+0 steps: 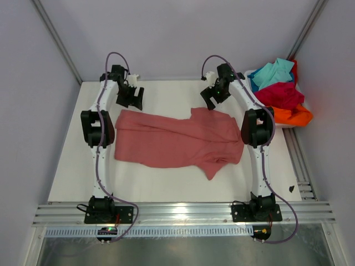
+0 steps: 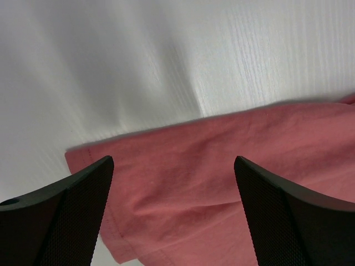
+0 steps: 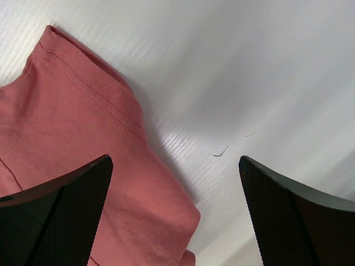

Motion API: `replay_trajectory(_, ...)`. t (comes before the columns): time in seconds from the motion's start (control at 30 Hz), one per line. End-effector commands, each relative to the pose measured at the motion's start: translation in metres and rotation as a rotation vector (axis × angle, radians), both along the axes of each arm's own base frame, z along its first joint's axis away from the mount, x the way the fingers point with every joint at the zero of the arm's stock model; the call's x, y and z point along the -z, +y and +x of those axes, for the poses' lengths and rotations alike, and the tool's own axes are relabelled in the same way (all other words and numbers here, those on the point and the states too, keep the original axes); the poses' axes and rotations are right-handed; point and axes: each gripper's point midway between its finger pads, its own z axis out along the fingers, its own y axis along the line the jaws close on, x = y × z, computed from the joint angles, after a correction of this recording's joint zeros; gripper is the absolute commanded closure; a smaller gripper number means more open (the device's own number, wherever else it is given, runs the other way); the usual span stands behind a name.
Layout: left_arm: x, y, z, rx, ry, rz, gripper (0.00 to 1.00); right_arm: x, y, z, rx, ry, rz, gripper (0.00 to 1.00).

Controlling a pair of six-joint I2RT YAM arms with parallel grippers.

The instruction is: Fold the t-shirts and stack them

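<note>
Both mesh-textured black fingers [image 2: 66, 221] of the left gripper [image 2: 173, 166] stand wide apart, holding nothing, over the far left corner of the salmon-pink t-shirt [image 1: 177, 143]. This soft, wrinkled cloth lies spread across the middle of the white grained tabletop [image 1: 166, 183]. The right gripper [image 1: 213, 95] is likewise spread and empty above a stitched sleeve. At the far right corner, a turquoise tee [image 1: 273, 73], a crimson tee [image 1: 283, 94] and an orange tee [image 1: 293, 115] lie bunched.

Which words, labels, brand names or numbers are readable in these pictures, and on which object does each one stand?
None: no word, number, brand or sign can be read in any of the three views.
The salmon-pink t-shirt shows only plain cloth and stitching, with no label in sight.
The pile of crimson, orange and turquoise t-shirts at the far right shows no print.
</note>
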Motion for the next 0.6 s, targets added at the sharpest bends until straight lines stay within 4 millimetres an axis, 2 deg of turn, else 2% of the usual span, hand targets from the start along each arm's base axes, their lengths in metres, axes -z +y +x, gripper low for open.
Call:
replay_trajectory(0.0,-0.002,0.000,-0.014,-0.028,0.051,-0.028,0.10,-0.001,0.010,0.003,0.002,-0.013,0.043,0.01)
replay_trajectory(0.1,0.003,0.009,-0.021,-0.037,0.065,-0.004,0.10,0.002,0.011,0.001,-0.001,-0.003,0.050,0.01)
replay_trajectory(0.37,0.003,0.034,-0.014,-0.089,0.042,0.068,0.10,0.009,0.014,-0.003,-0.005,0.019,0.068,0.01)
replay_trajectory(0.47,-0.003,0.038,-0.007,-0.094,0.004,0.085,0.10,0.009,0.014,-0.002,-0.010,0.016,0.066,0.01)
replay_trajectory(0.53,-0.013,0.058,0.003,-0.134,-0.032,0.082,0.10,0.010,0.014,-0.002,-0.014,0.017,0.062,0.01)
replay_trajectory(0.57,-0.018,0.058,0.006,-0.138,-0.045,0.075,0.10,0.010,0.013,-0.002,-0.013,0.016,0.059,0.01)
